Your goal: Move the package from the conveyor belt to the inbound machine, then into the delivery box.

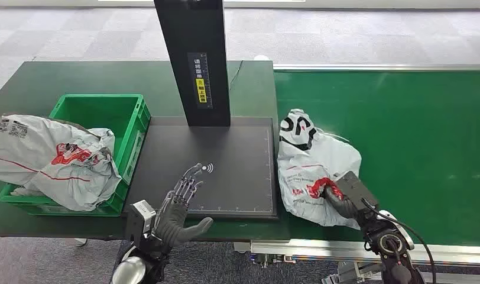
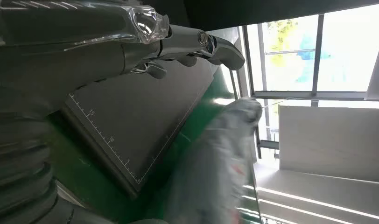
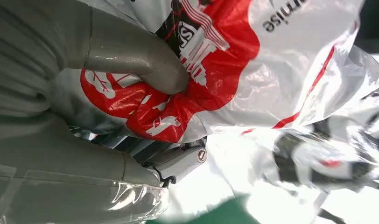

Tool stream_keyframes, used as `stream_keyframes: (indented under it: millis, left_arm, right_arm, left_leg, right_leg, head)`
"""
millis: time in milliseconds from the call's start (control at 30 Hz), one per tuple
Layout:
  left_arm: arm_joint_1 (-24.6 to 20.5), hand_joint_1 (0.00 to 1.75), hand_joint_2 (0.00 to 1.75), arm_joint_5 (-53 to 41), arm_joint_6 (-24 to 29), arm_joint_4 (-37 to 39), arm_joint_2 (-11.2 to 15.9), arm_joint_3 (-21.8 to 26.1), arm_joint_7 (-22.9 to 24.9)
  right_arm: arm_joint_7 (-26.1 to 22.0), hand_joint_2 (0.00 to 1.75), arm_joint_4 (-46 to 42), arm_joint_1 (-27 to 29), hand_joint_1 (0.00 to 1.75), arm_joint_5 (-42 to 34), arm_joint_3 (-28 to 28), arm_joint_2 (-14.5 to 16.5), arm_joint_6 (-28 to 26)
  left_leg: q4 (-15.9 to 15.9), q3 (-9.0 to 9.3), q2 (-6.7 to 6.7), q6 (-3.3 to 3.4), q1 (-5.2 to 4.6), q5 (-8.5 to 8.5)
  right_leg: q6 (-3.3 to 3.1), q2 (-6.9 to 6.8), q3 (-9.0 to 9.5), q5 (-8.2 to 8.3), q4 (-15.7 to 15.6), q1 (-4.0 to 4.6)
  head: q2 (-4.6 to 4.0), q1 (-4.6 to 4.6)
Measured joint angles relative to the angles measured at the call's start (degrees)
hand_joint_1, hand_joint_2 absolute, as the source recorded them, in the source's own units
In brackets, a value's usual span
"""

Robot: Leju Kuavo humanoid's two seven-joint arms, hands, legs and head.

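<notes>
The right robot hand point(image 1: 343, 201) is nearest, low at the near edge of the belt point(image 1: 415, 148), with its thumb and fingers point(image 3: 145, 60) bunched into the red-printed plastic of the package point(image 1: 314, 171). It holds the bag, which hangs above the belt just right of the scanner pad point(image 1: 226, 171). The left robot hand point(image 1: 181, 207) hovers at the pad's near edge, fingers spread wide and holding nothing.

By my reading, the task is in its first step: the package is gripped but not yet on the pad, so the carry to the machine and the drop into the crate point(image 1: 128, 118) both remain. The crate, left of the pad on the bench point(image 1: 60, 77), already holds another bag point(image 1: 54, 160), slumped over its near rim.
</notes>
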Motion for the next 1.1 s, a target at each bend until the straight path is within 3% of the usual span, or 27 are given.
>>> stream_keyframes:
  millis: [233, 367, 433, 633, 800, 900, 1000, 1100]
  left_arm:
    - [0.1, 0.0, 1.75, 0.0, 0.3, 0.0, 0.0, 0.1, -0.6]
    - [0.1, 0.0, 1.75, 0.0, 0.9, -0.5, -0.1, 0.9, -1.5]
    - [-0.1, 0.0, 1.75, 0.0, 0.8, -0.6, -0.2, 1.0, -1.8]
    - [-1.3, 0.0, 1.75, -2.0, 1.5, -0.5, -0.2, 1.0, -3.6]
    - [-2.9, 0.0, 1.75, -4.4, 4.6, 0.0, -0.3, 1.0, -4.8]
    - [-3.4, 0.0, 1.75, -4.8, 6.9, 0.0, -0.6, 1.0, -5.5]
    - [-3.5, 0.0, 1.75, -3.4, 7.6, -0.4, -0.7, 1.1, -5.9]
    - [-3.6, 0.0, 1.75, -2.0, 7.6, -1.0, -0.7, 1.1, -6.0]
  right_arm:
    - [-3.0, 1.75, -2.5, 0.1, 1.75, -3.9, -1.0, 0.8, -1.3]
    - [-11.5, 1.75, -17.0, 2.7, 1.75, 0.7, -0.1, 3.4, -9.3]
    - [-13.2, 1.75, -21.1, 3.4, 1.75, 4.2, 1.8, 3.9, -10.3]
    - [-9.8, 1.75, -22.7, 3.6, 1.75, 20.2, 9.5, 3.2, -8.4]
    - [-1.9, 1.75, -18.3, 2.3, 1.75, 34.5, 17.8, 2.6, -6.2]
    - [2.6, 1.75, -13.8, 0.5, 1.75, 40.9, 22.3, 2.2, -7.6]
    - [2.9, 1.75, -9.9, -1.5, 1.75, 43.0, 25.7, 1.9, -9.2]
    - [-0.3, 1.75, -7.2, -3.1, 1.75, 40.5, 28.4, 1.8, -8.0]
  left_leg:
    - [0.0, 0.0, 0.0, 0.0, 0.0, 0.0]
    - [0.0, -0.01, 0.01, 0.0, 0.0, 0.0]
    - [0.0, 0.0, 0.03, 0.0, 0.0, 0.0]
    - [0.0, 0.01, 0.03, -0.01, 0.0, 0.01]
    - [0.0, 0.0, 0.04, -0.01, 0.0, 0.01]
    - [0.0, 0.0, 0.03, -0.01, 0.0, 0.01]
    - [0.0, -0.01, 0.03, -0.01, 0.0, 0.01]
    - [0.0, 0.0, 0.03, -0.01, 0.0, 0.01]
  right_leg:
    - [0.0, 0.0, 0.0, 0.0, 0.0, 0.0]
    - [0.0, 0.02, -0.02, 0.0, 0.0, 0.0]
    - [0.0, 0.03, -0.02, 0.0, 0.0, 0.0]
    - [0.0, 0.03, 0.0, 0.0, 0.0, 0.01]
    - [0.0, 0.03, 0.0, 0.0, 0.0, 0.01]
    - [0.0, 0.03, 0.0, 0.0, 0.0, 0.01]
    - [0.0, 0.03, -0.01, 0.0, 0.0, 0.01]
    - [0.0, 0.03, -0.02, 0.0, 0.0, 0.01]
  head:
    - [0.0, -0.01]
    - [0.0, 0.01]
    - [0.0, 0.0]
    - [0.0, 0.01]
    - [0.0, 0.0]
    - [0.0, 0.02]
    - [0.0, 0.02]
    - [0.0, 0.01]
